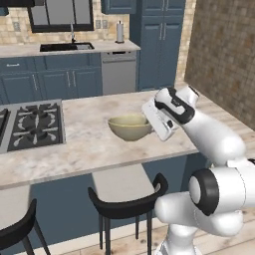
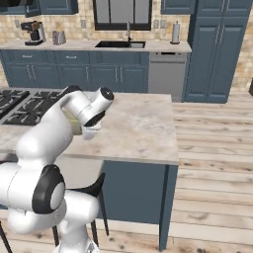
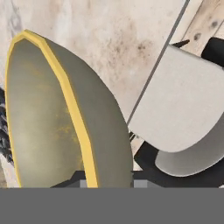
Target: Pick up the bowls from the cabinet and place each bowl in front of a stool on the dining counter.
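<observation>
your gripper [image 3: 107, 181] is clamped narrow on the yellowish rim of the olive-beige bowl [image 1: 129, 127], which sits over the beige marbled tabletop [image 1: 89, 144] near its front edge, right of the cooktop [image 1: 35, 124], with a black stool [image 1: 127, 204] below in front.

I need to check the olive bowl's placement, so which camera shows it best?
The left base view: the olive-beige bowl shows nearly whole, held above the dining counter. The hand view crops it close; the right base view hides most behind the arm.
</observation>
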